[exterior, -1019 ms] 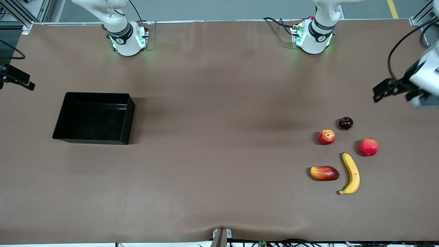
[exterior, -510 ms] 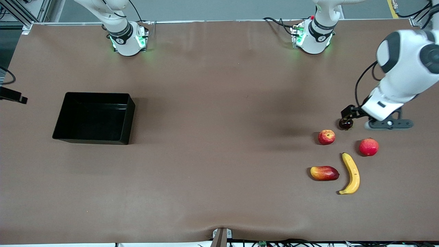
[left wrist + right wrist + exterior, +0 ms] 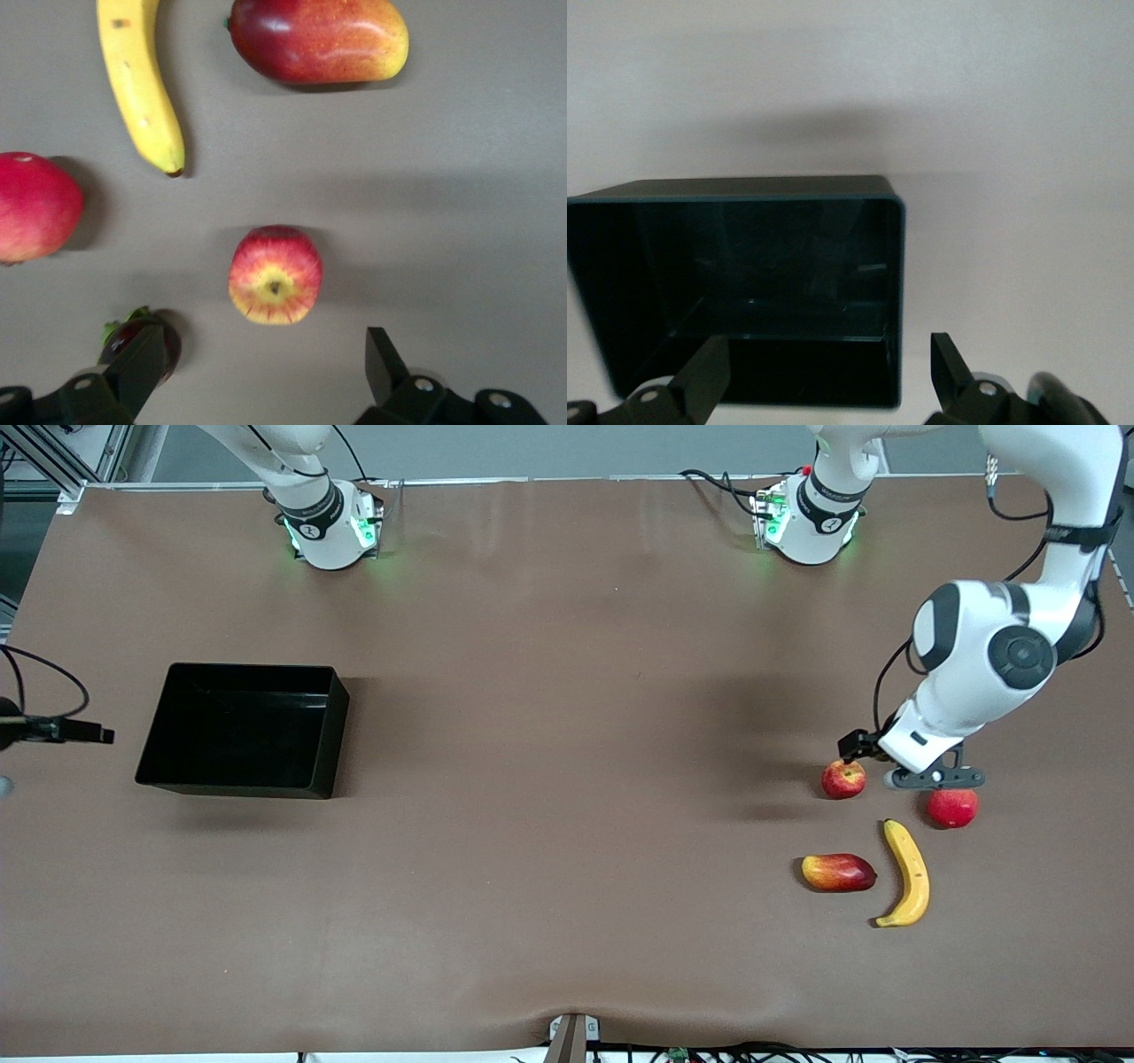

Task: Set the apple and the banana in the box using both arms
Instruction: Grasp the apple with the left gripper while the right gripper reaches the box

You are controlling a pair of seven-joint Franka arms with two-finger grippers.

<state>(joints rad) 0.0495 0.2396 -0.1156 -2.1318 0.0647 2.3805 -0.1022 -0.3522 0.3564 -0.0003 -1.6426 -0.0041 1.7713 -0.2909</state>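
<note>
Front view, brown table (image 3: 567, 824), grey floor (image 3: 576, 452) along its edge

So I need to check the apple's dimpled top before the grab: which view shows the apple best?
The left wrist view: the apple fills mid-picture, dimple up, between the open left gripper's fingers. The front view shows it small beside that gripper. The right wrist view shows none.

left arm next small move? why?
Probably ease the left gripper forward until it is centred over the apple, then descend. Its fingers are open and empty, and in the left wrist view the apple lies just ahead of them, untouched; a dark fruit sits by one finger.
</note>
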